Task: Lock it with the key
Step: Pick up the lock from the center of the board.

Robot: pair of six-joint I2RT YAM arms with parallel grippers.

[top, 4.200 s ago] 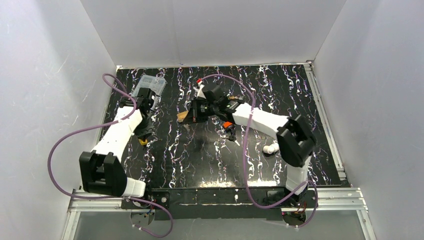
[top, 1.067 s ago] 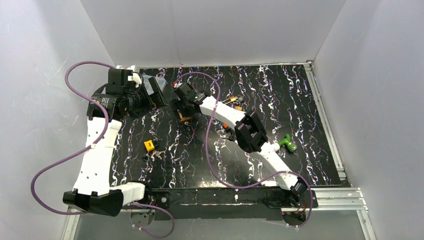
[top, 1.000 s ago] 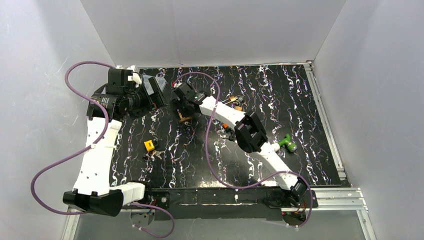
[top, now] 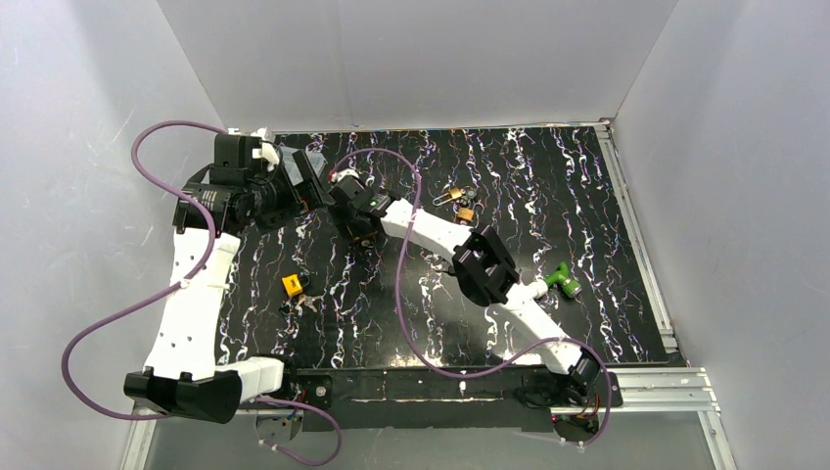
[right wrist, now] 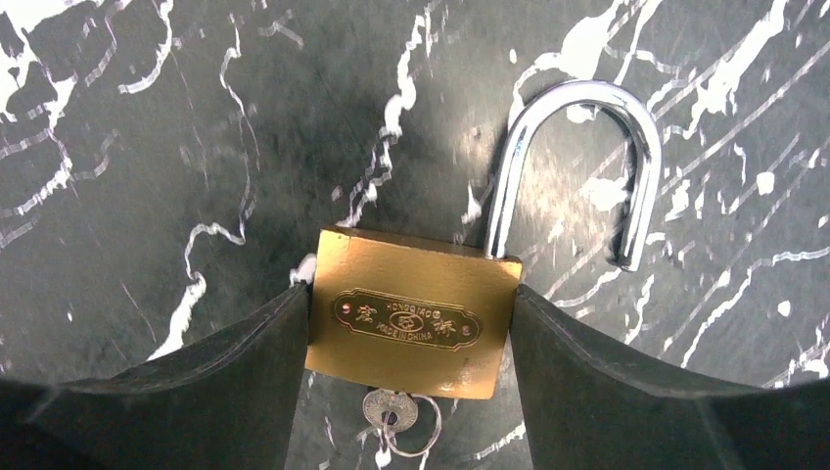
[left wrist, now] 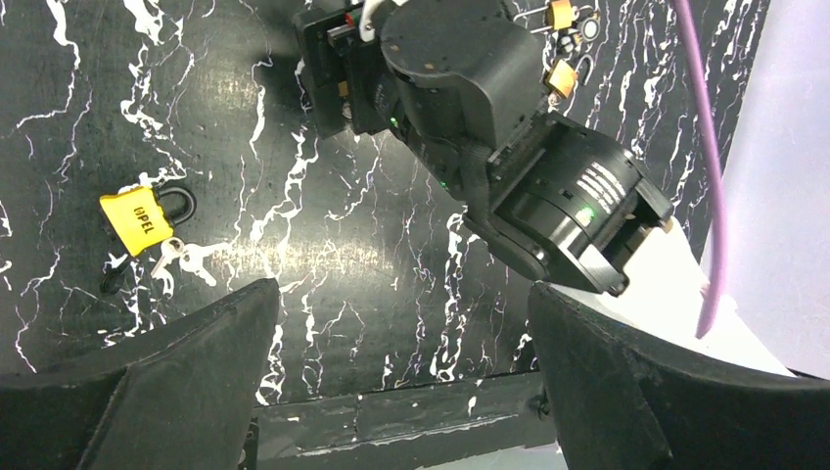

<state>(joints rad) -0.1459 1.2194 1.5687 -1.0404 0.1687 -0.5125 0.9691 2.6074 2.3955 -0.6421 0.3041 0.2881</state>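
Right tool (right wrist: 411, 299) clasping brass padlock (right wrist: 411, 333), shackle (right wrist: 579, 96) open, key (right wrist: 390, 411) inserted

Several locks on the surface (top: 587, 215)
The padlock (right wrist: 411, 313) lies between the right jaws, key (right wrist: 390, 411) in its base; another padlock (left wrist: 137, 215) well apart, leftward.

We see white shells on the left arm (top: 191, 304) and right arm (top: 431, 227), with blocky black joint housings; a purple cable (top: 103, 328) loops from each; small green lights dot the right wrist (left wrist: 460, 78); the left tool (left wrist: 401, 294) has matte black wedge fingers (left wrist: 166, 382).
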